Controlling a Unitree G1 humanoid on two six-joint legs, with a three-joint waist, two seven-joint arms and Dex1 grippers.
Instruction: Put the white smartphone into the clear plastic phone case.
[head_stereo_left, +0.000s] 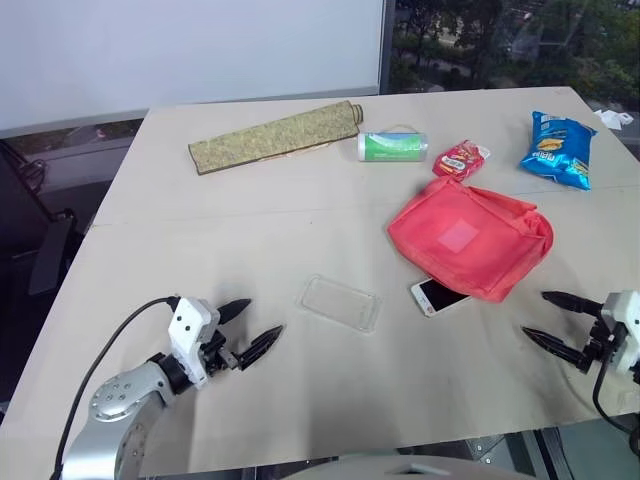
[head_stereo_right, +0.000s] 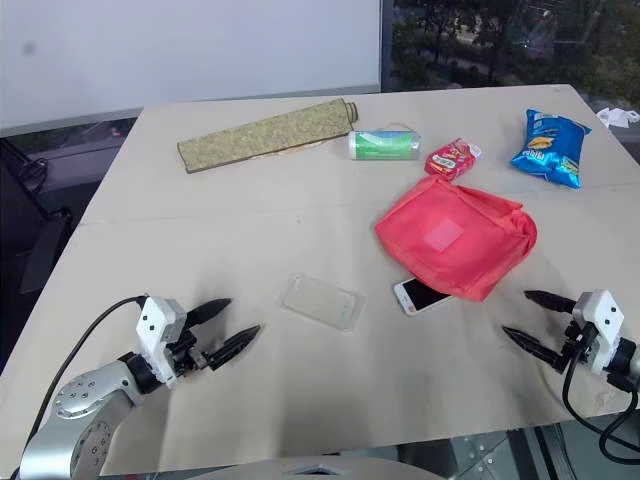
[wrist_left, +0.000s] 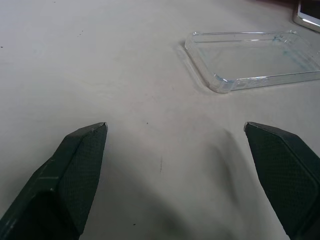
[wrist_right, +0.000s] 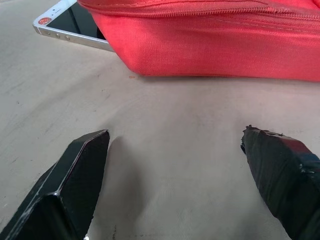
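Observation:
The white smartphone (head_stereo_left: 437, 296) lies flat on the table, its far end tucked under a red pouch (head_stereo_left: 470, 237); the right wrist view shows the phone's white end (wrist_right: 65, 22) poking out from the pouch. To its left the clear plastic phone case (head_stereo_left: 340, 302) lies empty on the table, and its near corner (wrist_left: 250, 55) appears in the left wrist view. My left gripper (head_stereo_left: 255, 328) hovers open near the table's front left, short of the case. My right gripper (head_stereo_left: 537, 318) stands open at the front right, facing the pouch with bare table between.
At the back of the table (head_stereo_left: 250, 230) lie a rolled greenish mat (head_stereo_left: 275, 136), a green-and-white tube (head_stereo_left: 392, 146), a small red snack packet (head_stereo_left: 461, 159) and a blue chip bag (head_stereo_left: 559, 150). The red pouch partly covers the phone.

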